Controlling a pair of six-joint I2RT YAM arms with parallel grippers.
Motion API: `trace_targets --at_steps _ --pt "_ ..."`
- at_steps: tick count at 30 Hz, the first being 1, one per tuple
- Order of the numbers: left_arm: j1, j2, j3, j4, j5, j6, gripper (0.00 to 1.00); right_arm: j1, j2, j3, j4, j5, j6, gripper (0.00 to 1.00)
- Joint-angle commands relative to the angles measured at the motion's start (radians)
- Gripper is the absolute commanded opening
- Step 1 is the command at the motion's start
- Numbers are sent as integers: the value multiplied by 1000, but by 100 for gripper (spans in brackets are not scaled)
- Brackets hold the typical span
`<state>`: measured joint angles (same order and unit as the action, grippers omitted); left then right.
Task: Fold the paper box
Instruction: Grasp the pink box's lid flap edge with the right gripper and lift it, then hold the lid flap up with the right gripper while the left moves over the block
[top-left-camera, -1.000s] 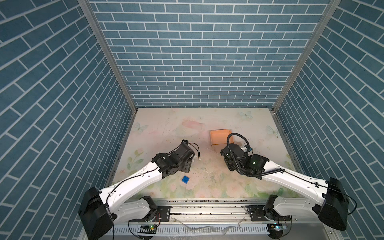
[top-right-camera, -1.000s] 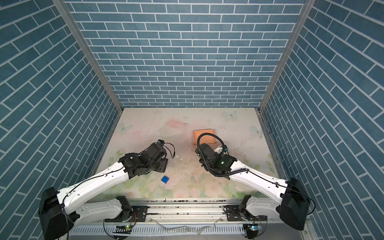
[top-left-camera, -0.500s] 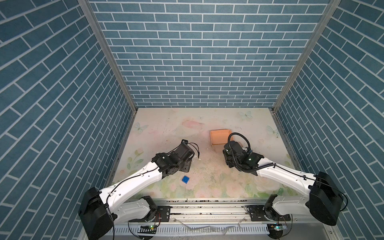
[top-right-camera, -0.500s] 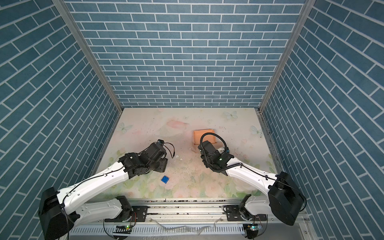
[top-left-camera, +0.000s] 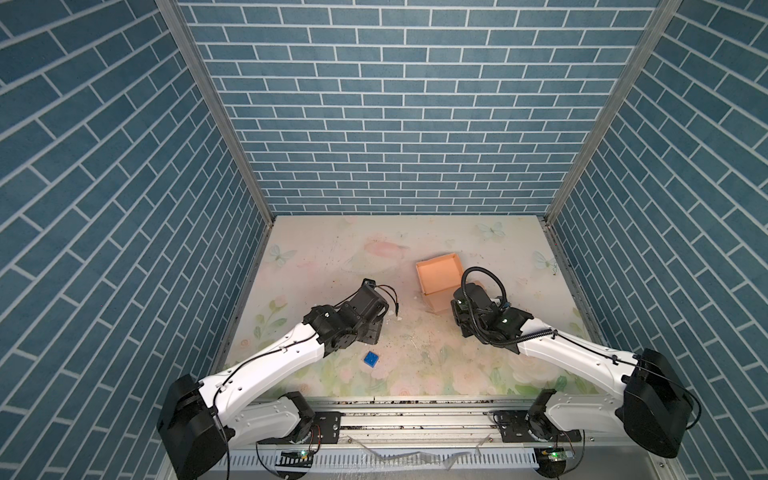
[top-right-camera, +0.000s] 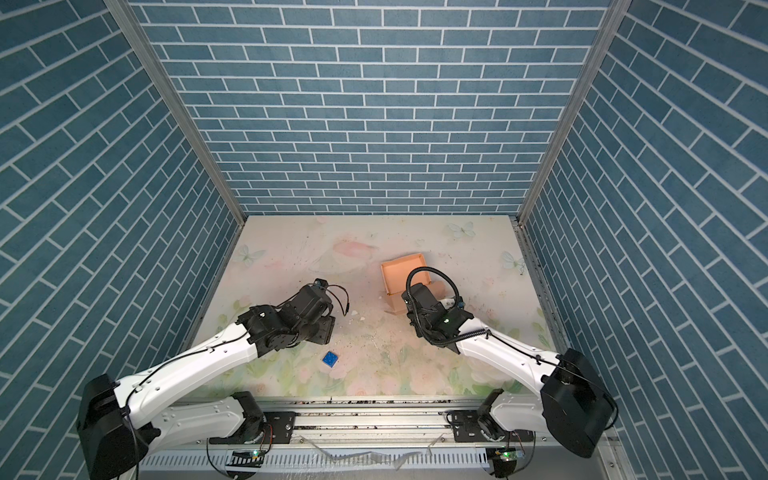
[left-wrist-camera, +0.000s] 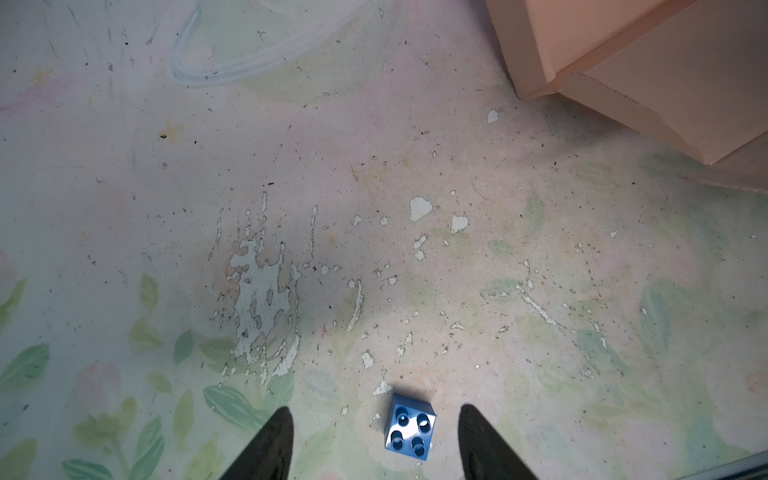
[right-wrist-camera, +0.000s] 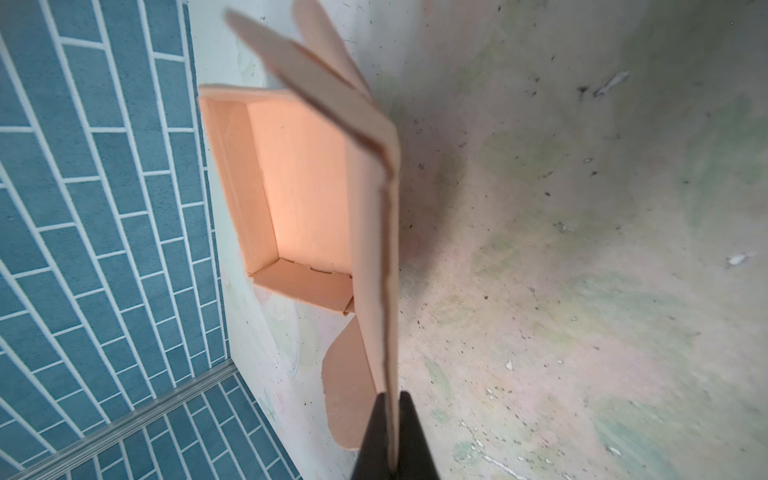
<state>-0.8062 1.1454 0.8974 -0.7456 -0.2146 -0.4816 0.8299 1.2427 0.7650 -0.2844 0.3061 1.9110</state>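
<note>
The peach-tan paper box (top-left-camera: 439, 274) (top-right-camera: 404, 271) sits open at the table's right middle, its tray upward and its lid toward the front. In the right wrist view my right gripper (right-wrist-camera: 390, 401) is shut on the thin edge of the box's (right-wrist-camera: 299, 187) lid flap, which is lifted edge-on. In both top views the right wrist covers that grip. My left gripper (left-wrist-camera: 376, 409) hangs open over bare table, left of the box (left-wrist-camera: 623, 62), with nothing between its fingers (left-wrist-camera: 274, 436).
A small blue studded brick (top-left-camera: 370, 359) (top-right-camera: 330, 359) (left-wrist-camera: 410, 428) lies on the floral table top between the open left fingers, below them. Blue brick-pattern walls (top-left-camera: 395, 104) enclose three sides. The mat is scuffed with flaked paint (left-wrist-camera: 262, 291).
My right gripper has shut on the box's lid flap after reaching in slightly toward the box. The left arm and the blue brick have not moved.
</note>
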Motion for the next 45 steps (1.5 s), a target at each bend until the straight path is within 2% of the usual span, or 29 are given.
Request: trace_targets --at_steps 1,5,13,19,24,29,33,39,45 --pt "17 12 -4 -8 7 5 65 -9 -44 16 -76 -9 -78 5" --pt "28 26 -1 -1 16 7 65 -28 -65 16 -106 -99 -165 0" --pt "43 30 2 -13 19 13 65 -93 -86 8 -105 -338 -419 0" --pt "49 22 0 -41 23 -1 65 -187 -81 63 -211 -506 -682 0" --pt "50 17 -8 -86 29 -32 65 -281 -35 154 -316 -615 -964 0" --pt "50 7 -15 -128 44 -63 65 -315 82 298 -484 -644 -1223 0" --pt "50 -11 -23 -160 55 -92 64 -327 145 361 -532 -660 -1365 0" --pt "41 -31 -51 -178 77 -152 64 -341 189 390 -553 -659 -1476 0" --pt "22 -25 -63 -163 84 -204 64 -346 185 396 -524 -676 -1496 0"
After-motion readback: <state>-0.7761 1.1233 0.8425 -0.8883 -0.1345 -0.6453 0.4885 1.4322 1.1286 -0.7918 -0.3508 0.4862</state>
